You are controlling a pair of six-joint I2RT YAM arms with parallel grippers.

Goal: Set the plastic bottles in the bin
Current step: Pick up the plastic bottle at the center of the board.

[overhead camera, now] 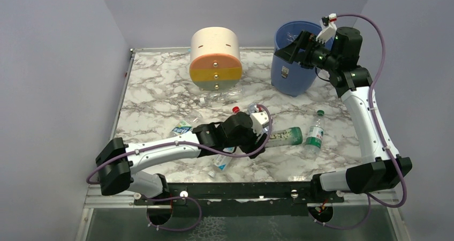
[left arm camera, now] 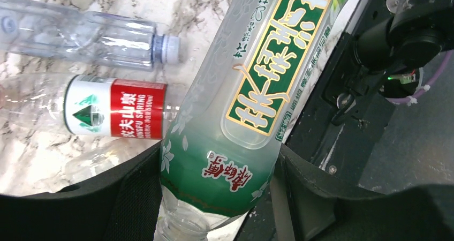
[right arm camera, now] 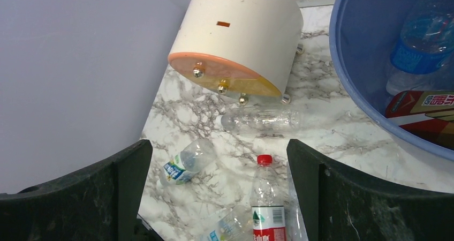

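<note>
My left gripper (overhead camera: 260, 135) (left arm camera: 219, 198) is low over the middle of the table, shut on a green-labelled plastic bottle (overhead camera: 284, 136) (left arm camera: 230, 144) near its neck. A red-labelled bottle (left arm camera: 115, 115) and a clear bottle (left arm camera: 107, 37) lie beside it. My right gripper (overhead camera: 292, 49) (right arm camera: 219, 198) stands open and empty at the rim of the blue bin (overhead camera: 292, 72) (right arm camera: 348, 64). The bin holds a blue-labelled bottle (right arm camera: 423, 43) and a red-labelled one (right arm camera: 423, 110). On the table lie a clear bottle (overhead camera: 222, 96) (right arm camera: 262, 120), a red-capped bottle (overhead camera: 235, 110) (right arm camera: 266, 198), a blue-labelled bottle (overhead camera: 182, 127) (right arm camera: 184, 163) and a green-capped bottle (overhead camera: 316, 131).
A cream-and-orange round drawer unit (overhead camera: 216, 59) (right arm camera: 241, 37) stands at the back, left of the bin. Another bottle (overhead camera: 219, 163) lies partly under my left arm near the front edge. Grey walls close in the table on three sides.
</note>
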